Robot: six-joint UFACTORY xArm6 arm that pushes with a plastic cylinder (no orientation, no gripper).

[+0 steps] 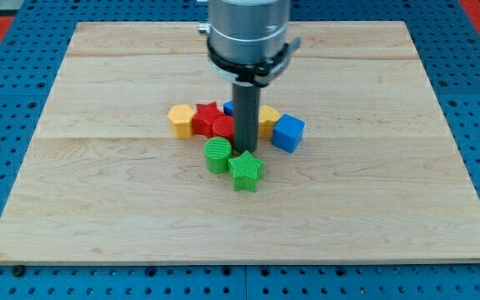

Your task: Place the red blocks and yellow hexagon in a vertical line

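Note:
My tip [246, 150] stands in the middle of a cluster of blocks, just right of a red block [222, 127] and just above the green star [246, 171]. A red star [206, 118] lies left of that red block and touches it. The yellow hexagon [180, 119] sits at the cluster's left end, touching the red star. The three form a rough row running left to right. The rod hides part of the second red block, so its shape is unclear.
A green cylinder [217, 155] sits below the red blocks, beside the green star. A blue cube [288, 132] and another yellow block [268, 120] lie right of the rod. A small blue block [229, 107] peeks out behind the rod. The wooden board [98, 208] rests on a blue pegboard.

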